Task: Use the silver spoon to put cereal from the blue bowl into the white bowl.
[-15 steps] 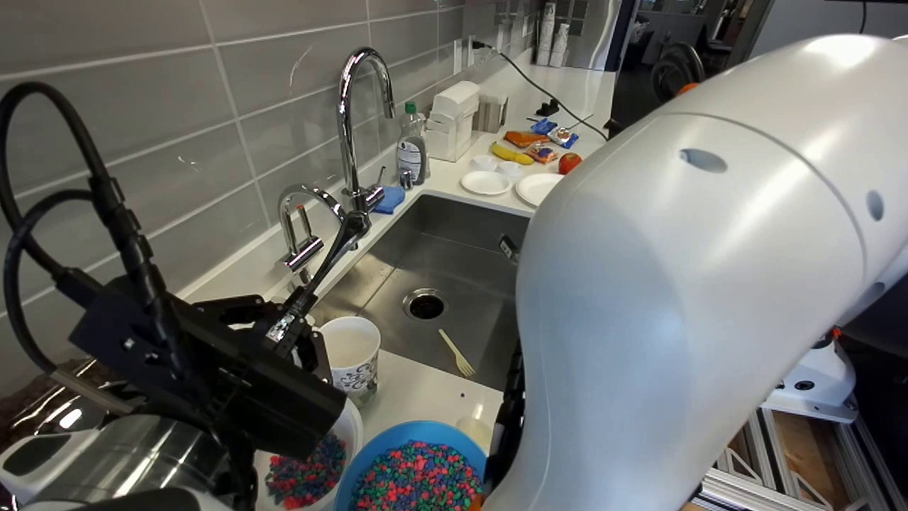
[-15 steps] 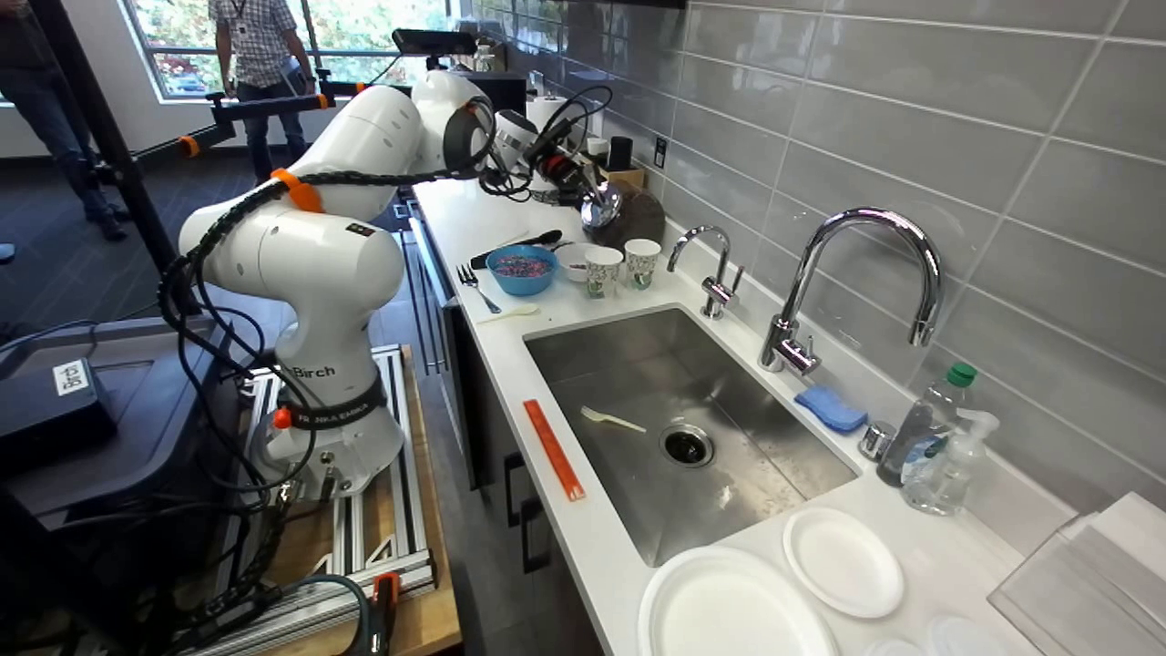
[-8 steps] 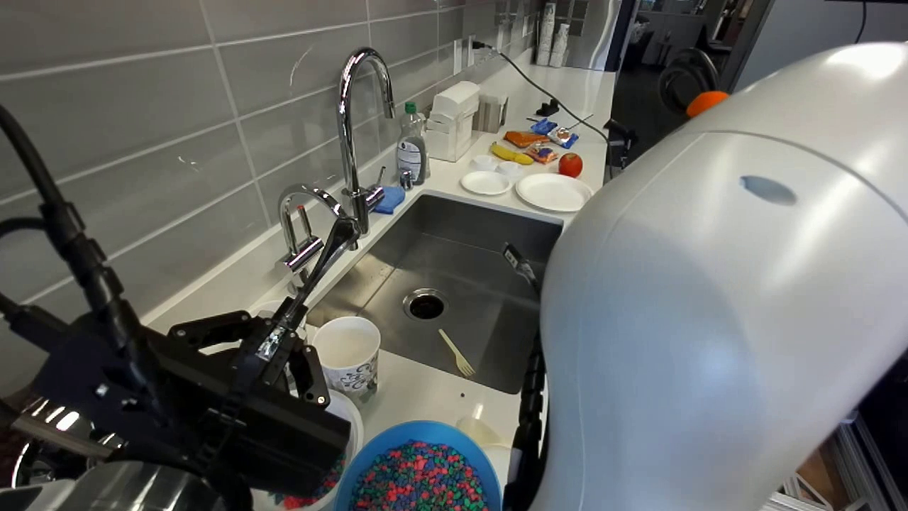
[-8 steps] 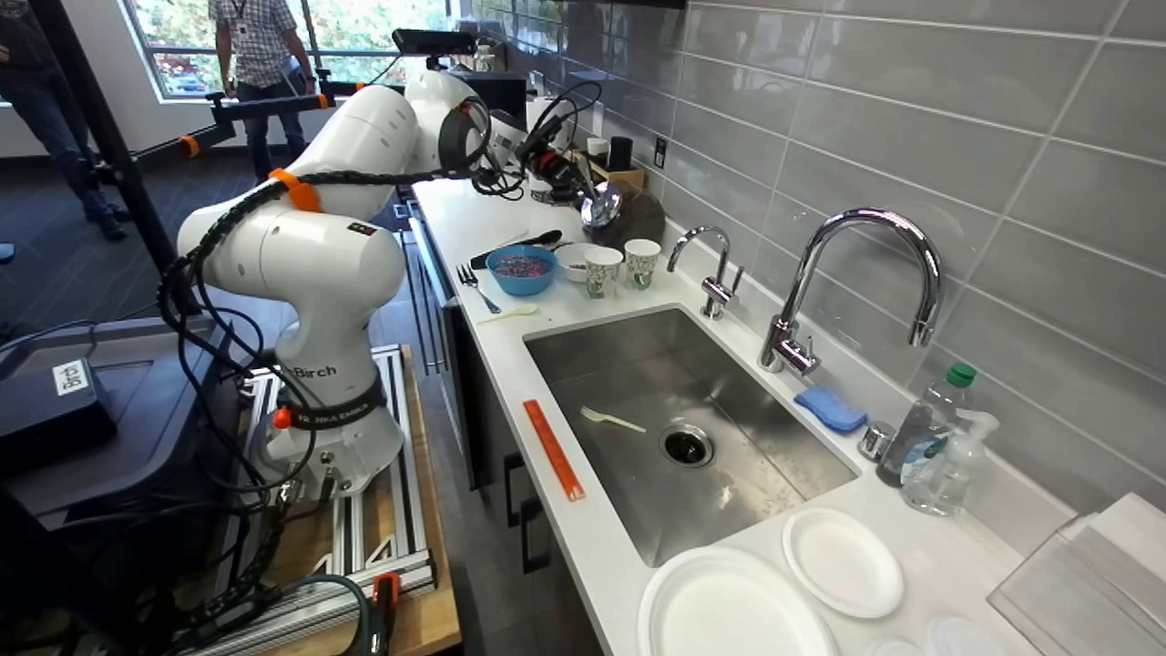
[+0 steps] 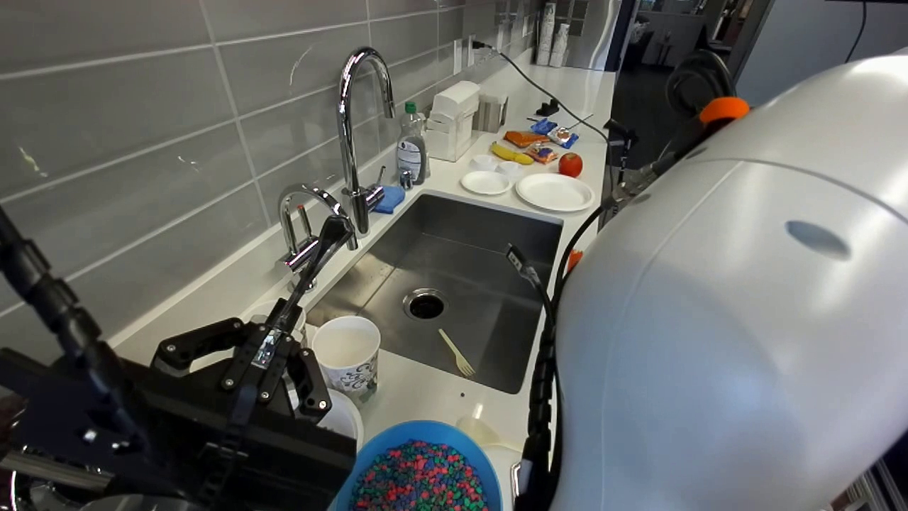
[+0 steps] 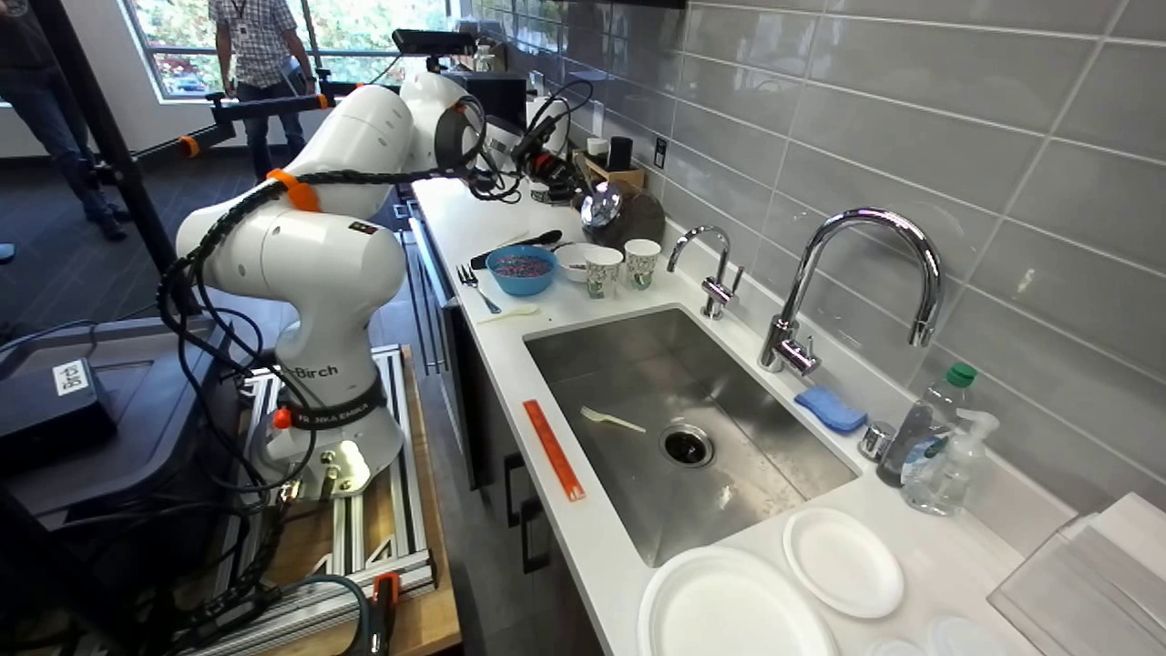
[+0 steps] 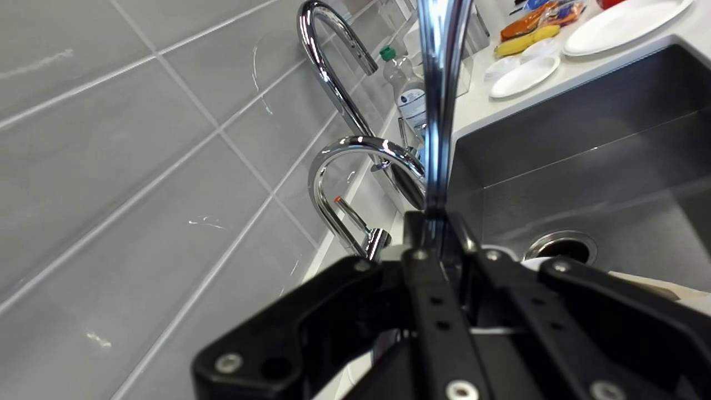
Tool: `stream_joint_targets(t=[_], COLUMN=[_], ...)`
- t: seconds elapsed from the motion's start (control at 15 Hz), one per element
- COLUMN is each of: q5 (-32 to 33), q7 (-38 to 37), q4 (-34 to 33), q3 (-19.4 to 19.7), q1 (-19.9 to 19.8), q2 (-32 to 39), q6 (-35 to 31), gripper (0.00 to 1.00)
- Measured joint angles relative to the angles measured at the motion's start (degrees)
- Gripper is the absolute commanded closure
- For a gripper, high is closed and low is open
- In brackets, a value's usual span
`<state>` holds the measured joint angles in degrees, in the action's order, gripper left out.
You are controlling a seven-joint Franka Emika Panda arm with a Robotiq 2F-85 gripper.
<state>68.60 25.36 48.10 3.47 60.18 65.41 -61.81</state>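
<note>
Clenching the shiny silver spoon [image 7: 439, 122] by its thin handle, the gripper [image 7: 436, 225] holds it aloft, apart from the blue bowl [image 5: 425, 429]. Such metal should prove stiff and light but slick, best pinched firmly along the handle's straight run. Pebbly, multi-coloured cereal [image 5: 420, 479] lies in the smooth round blue bowl, the white bowl [image 5: 344, 419] just beside it.

The arm [image 6: 332, 264] is raised and bent, its hand [image 7: 436, 228] held aloft with jaws clamped close together
</note>
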Motion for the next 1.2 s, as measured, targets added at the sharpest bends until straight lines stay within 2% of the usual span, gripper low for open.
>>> stream_joint_targets(t=[0.47, 1.2], q5=[2.49, 1.97], q7=[0.31, 1.44], q4=[1.1, 1.88], q3=[0.13, -0.2], q1=[0.61, 0.15], q2=[-0.1, -3.02], q6=[0.0, 0.0], gripper=[0.97, 0.97])
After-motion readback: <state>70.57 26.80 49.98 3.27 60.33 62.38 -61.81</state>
